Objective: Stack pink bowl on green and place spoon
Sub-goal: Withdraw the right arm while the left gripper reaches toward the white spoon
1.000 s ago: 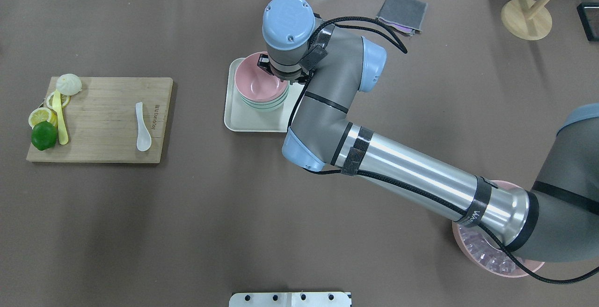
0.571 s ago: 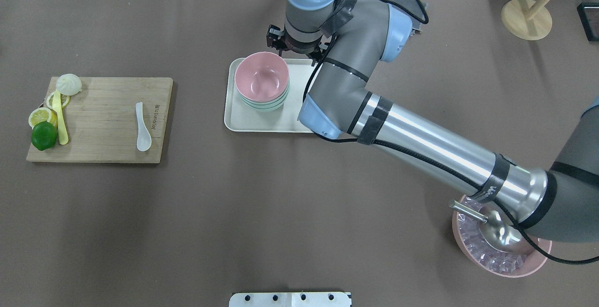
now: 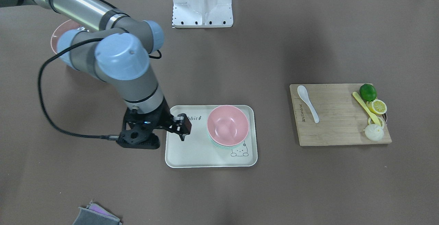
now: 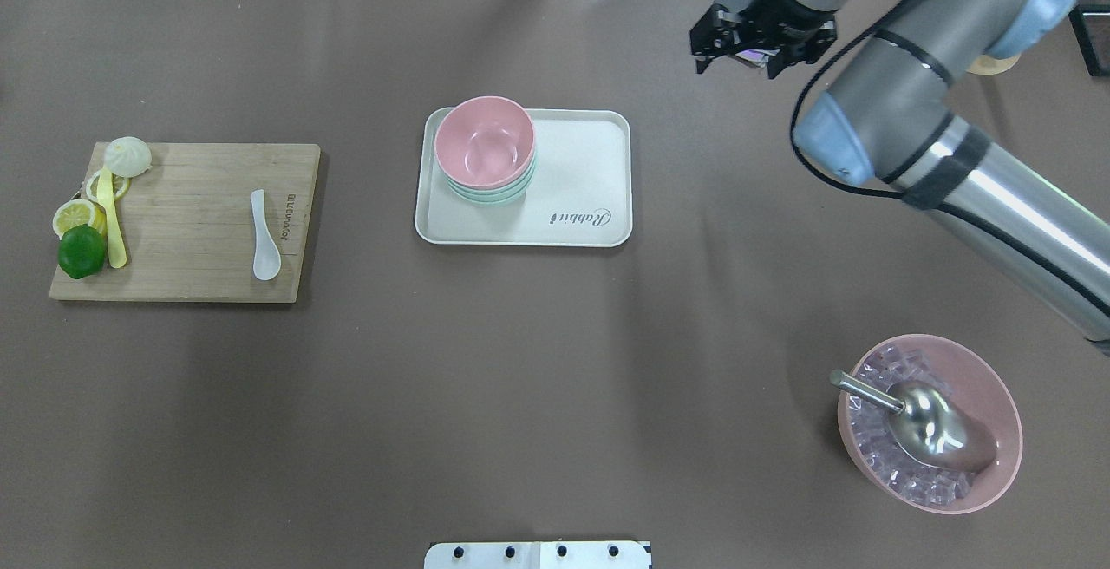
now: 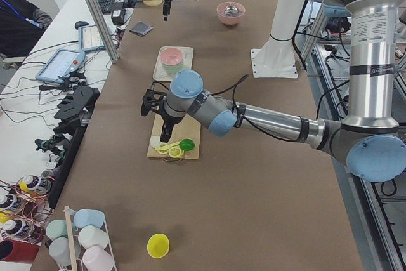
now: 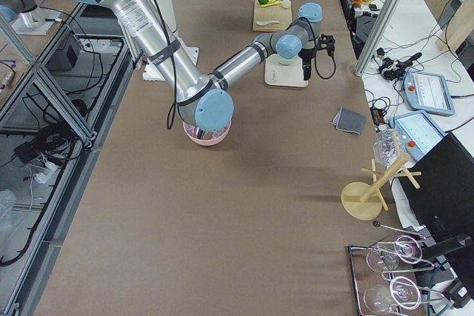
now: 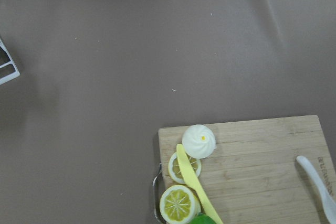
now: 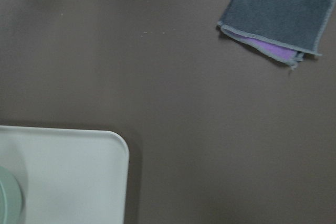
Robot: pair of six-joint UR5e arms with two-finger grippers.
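The pink bowl sits stacked on the green bowl at one end of the cream tray; the stack also shows in the front view. The white spoon lies on the wooden cutting board and at the edge of the left wrist view. My right gripper is open and empty, off the tray at the table's far side. My left gripper hangs over the board's fruit end; I cannot tell whether it is open or shut.
A lime, lemon slices, a yellow utensil and a bun lie at the board's left end. A grey cloth lies beyond the tray. A pink bowl of ice with a metal scoop stands front right.
My right gripper has come off the pink bowl's rim and swung away to the back right. The pink bowl stays on the green one. The spoon has not moved.
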